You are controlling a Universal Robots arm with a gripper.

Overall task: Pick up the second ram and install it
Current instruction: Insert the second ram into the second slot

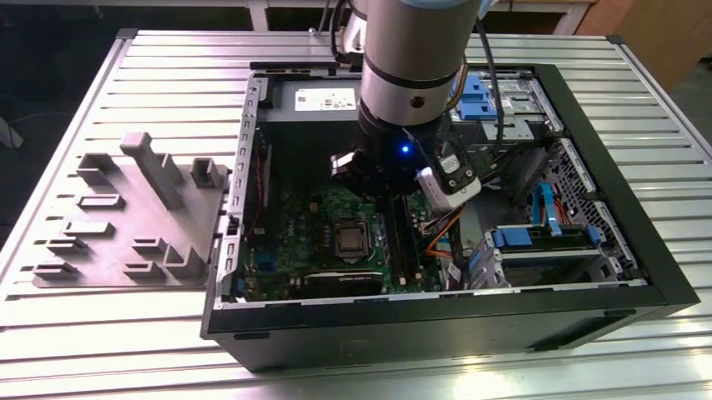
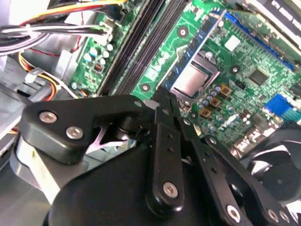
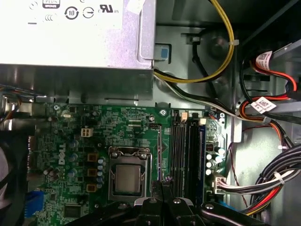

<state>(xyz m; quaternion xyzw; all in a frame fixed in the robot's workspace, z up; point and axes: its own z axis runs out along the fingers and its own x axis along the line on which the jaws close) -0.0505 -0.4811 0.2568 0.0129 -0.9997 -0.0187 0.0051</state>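
My gripper [image 3: 162,188] hangs inside an open computer case [image 1: 623,250], low over the green motherboard [image 3: 127,127]. Its fingertips sit between the processor socket [image 3: 128,178] and the memory slots [image 3: 186,150]. In both wrist views the two fingers [image 2: 162,141] meet at their tips, shut, with the thin second ram held between them. Long dark strips fill the memory slots [image 2: 136,52]; the second ram is not one of them. In the exterior view the arm [image 1: 412,75] comes down from above, covering the upper part of the slots.
A grey moulded holder tray [image 1: 122,225] lies on the slatted table at the exterior view's left. Cable bundles [image 3: 263,188], the power supply [image 3: 75,33] and blue drive brackets [image 1: 534,237] crowd the case around the board.
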